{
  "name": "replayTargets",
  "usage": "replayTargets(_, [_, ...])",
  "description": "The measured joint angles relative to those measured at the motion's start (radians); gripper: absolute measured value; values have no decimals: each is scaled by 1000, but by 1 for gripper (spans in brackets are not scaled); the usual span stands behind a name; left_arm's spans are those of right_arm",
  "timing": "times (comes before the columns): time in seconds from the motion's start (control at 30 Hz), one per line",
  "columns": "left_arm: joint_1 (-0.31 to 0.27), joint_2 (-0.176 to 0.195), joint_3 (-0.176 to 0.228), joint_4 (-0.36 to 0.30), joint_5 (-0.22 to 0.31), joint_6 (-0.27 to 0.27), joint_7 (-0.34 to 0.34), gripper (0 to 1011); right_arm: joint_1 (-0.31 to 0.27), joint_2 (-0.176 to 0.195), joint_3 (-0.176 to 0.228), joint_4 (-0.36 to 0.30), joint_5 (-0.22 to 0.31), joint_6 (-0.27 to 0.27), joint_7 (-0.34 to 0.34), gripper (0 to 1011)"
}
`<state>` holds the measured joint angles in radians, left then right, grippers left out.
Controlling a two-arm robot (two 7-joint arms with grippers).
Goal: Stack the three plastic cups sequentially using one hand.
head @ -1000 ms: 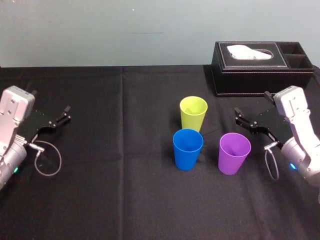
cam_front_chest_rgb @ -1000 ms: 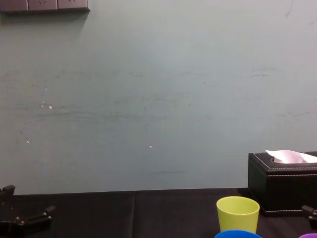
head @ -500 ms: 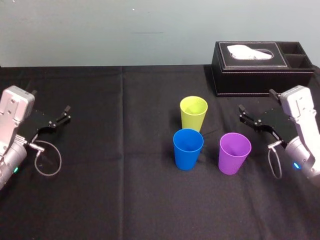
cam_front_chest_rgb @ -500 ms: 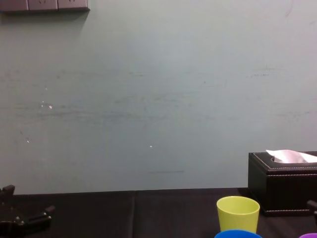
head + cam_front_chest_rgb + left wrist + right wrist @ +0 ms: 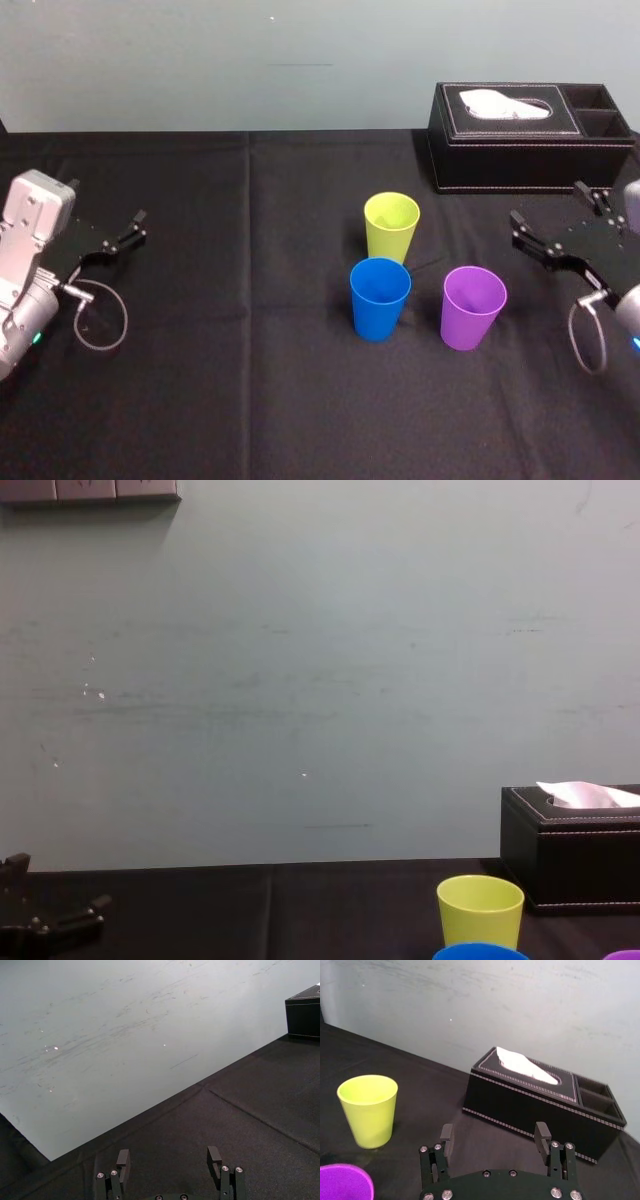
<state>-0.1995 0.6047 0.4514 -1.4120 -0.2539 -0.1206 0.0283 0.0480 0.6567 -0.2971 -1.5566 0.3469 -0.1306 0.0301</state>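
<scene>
Three cups stand upright and apart at the table's middle: a yellow-green cup (image 5: 391, 225) at the back, a blue cup (image 5: 380, 298) in front of it, and a purple cup (image 5: 474, 307) to the right. My right gripper (image 5: 547, 202) hovers open and empty to the right of the purple cup, near the table's right side. In the right wrist view its jaws (image 5: 494, 1130) stand wide, with the yellow-green cup (image 5: 368, 1110) and the purple cup's rim (image 5: 342, 1182) off to the left. My left gripper (image 5: 104, 202) rests open at the far left, also empty (image 5: 168, 1152).
A black tissue box (image 5: 530, 135) with a side compartment sits at the back right, just behind the right gripper. A black cloth covers the table (image 5: 240, 400). A pale wall (image 5: 320, 680) rises behind. Each wrist carries a looped cable (image 5: 100, 315).
My right gripper has drawn back to the right, away from the purple cup, and left the chest view. The cups and the left arm have stayed put.
</scene>
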Motion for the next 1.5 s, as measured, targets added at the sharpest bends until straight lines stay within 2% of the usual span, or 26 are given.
replayTargets(0.17, [0, 0, 0, 0, 0, 0, 0, 1011, -74, 37, 47, -65, 56, 40, 35, 1003])
replayTargets(0.4, [0, 0, 0, 0, 0, 0, 0, 1011, -213, 102, 116, -171, 128, 115, 84, 1003])
replayTargets(0.57, [0, 0, 0, 0, 0, 0, 0, 1011, -308, 127, 153, -220, 161, 137, 112, 1003])
replayTargets(0.7, [0, 0, 0, 0, 0, 0, 0, 1011, -361, 130, 166, -237, 174, 134, 138, 1003])
replayTargets(0.87, [0, 0, 0, 0, 0, 0, 0, 1011, -397, 118, 161, -247, 179, 106, 176, 1003])
replayTargets(1.03, [0, 0, 0, 0, 0, 0, 0, 1011, -404, 93, 144, -248, 160, 45, 211, 1003])
replayTargets(1.13, [0, 0, 0, 0, 0, 0, 0, 1012, -393, 67, 130, -247, 136, 9, 228, 1003])
replayTargets(1.27, [0, 0, 0, 0, 0, 0, 0, 1011, -376, 40, 118, -238, 114, -8, 231, 1003])
replayTargets(1.5, [0, 0, 0, 0, 0, 0, 0, 1011, -339, -10, 99, -204, 86, -10, 230, 1003])
